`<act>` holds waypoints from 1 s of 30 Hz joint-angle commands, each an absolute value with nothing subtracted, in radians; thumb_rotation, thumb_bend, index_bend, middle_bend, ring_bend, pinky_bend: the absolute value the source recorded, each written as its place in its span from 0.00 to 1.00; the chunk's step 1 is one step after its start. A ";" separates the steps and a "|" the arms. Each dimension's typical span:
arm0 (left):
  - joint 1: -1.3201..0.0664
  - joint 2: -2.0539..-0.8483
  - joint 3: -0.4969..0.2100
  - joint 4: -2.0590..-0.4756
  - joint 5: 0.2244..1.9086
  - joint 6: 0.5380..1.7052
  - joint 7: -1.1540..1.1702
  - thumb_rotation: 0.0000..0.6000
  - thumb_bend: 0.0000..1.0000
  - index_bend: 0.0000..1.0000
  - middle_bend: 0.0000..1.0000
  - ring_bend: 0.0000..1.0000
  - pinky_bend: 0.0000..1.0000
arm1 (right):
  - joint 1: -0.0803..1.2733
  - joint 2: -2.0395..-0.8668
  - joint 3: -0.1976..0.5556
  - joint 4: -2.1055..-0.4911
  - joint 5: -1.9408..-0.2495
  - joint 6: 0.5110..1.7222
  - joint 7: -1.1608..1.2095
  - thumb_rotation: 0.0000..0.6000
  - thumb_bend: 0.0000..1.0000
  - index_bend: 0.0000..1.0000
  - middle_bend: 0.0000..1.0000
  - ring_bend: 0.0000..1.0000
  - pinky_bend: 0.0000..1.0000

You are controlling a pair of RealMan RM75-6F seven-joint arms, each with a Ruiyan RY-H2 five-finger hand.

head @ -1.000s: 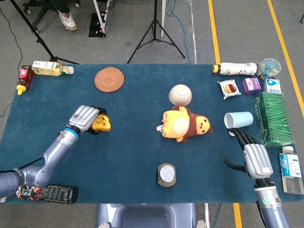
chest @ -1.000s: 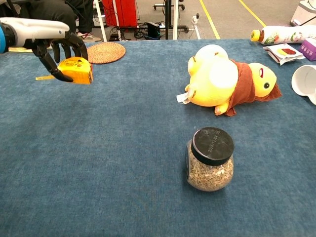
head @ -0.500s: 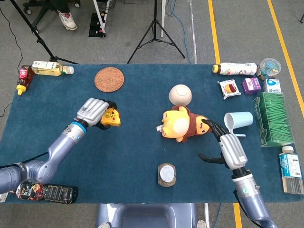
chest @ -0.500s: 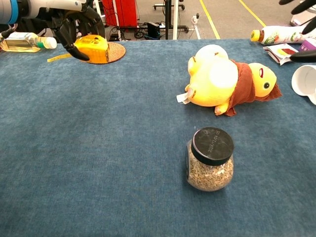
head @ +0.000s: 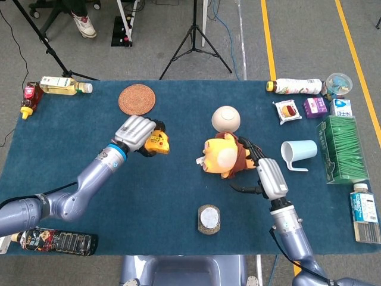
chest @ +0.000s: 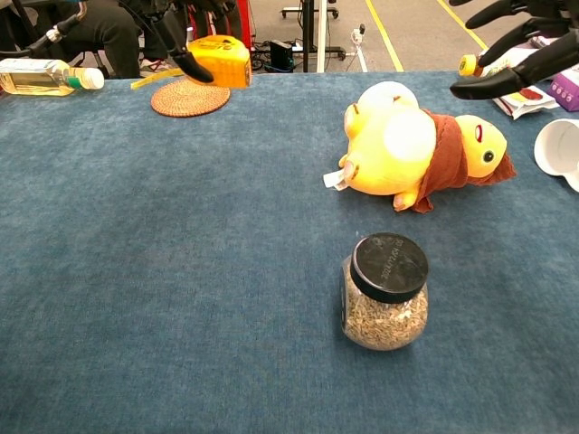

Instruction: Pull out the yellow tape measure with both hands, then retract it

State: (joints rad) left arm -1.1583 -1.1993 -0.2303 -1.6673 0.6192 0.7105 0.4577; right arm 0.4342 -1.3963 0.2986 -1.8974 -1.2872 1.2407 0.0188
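the squat yellow plastic tape measure is held off the blue carpeted counter in the clenched fingers of the left hand, above the counter's left-centre, near the round woven rattan coaster. the right hand is seen empty with its fingers spread, raised just over the yellow plush duck in a brown hood and well apart from the tape measure.

in the chest view a short strip of yellow blade is seen sticking out of the case towards the robot's left, away from the right hand; the case's long axis is judged to lie roughly across the counter, left to right.

with the blade tip facing away, a fumbled pinch by the right hand is judged likely unless the case is turned. the plush duck could be brushed by the right hand as the gap is crossed. if the case is loosely gripped, it could be twisted or dropped once the blade is pulled, and a tip let go early could be snapped back.
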 commanded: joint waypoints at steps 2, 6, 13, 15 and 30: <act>-1.196 -1.213 -0.236 -1.658 0.583 0.701 0.461 1.00 0.27 0.55 0.43 0.32 0.37 | 0.456 -1.431 0.317 -1.870 -1.251 1.233 0.017 1.00 0.18 0.00 0.11 0.16 0.29; -1.226 -1.231 -0.239 -1.647 0.558 0.695 0.465 1.00 0.27 0.55 0.44 0.33 0.37 | 0.469 -1.460 0.339 -1.852 -1.219 1.236 0.031 1.00 0.20 0.00 0.10 0.14 0.27; -1.295 -1.265 -0.236 -1.637 0.498 0.710 0.487 1.00 0.26 0.55 0.44 0.34 0.37 | 0.494 -1.517 0.377 -1.825 -1.161 1.249 0.045 1.00 0.20 0.00 0.07 0.11 0.24; -1.317 -1.275 -0.239 -1.639 0.477 0.714 0.494 1.00 0.26 0.55 0.44 0.34 0.38 | 0.502 -1.539 0.392 -1.815 -1.134 1.251 0.054 1.00 0.20 0.00 0.07 0.11 0.24; -1.434 -1.329 -0.232 -1.615 0.326 0.749 0.516 1.00 0.27 0.55 0.44 0.34 0.39 | 0.538 -1.624 0.422 -1.749 -1.080 1.269 0.061 1.00 0.20 0.00 0.05 0.09 0.22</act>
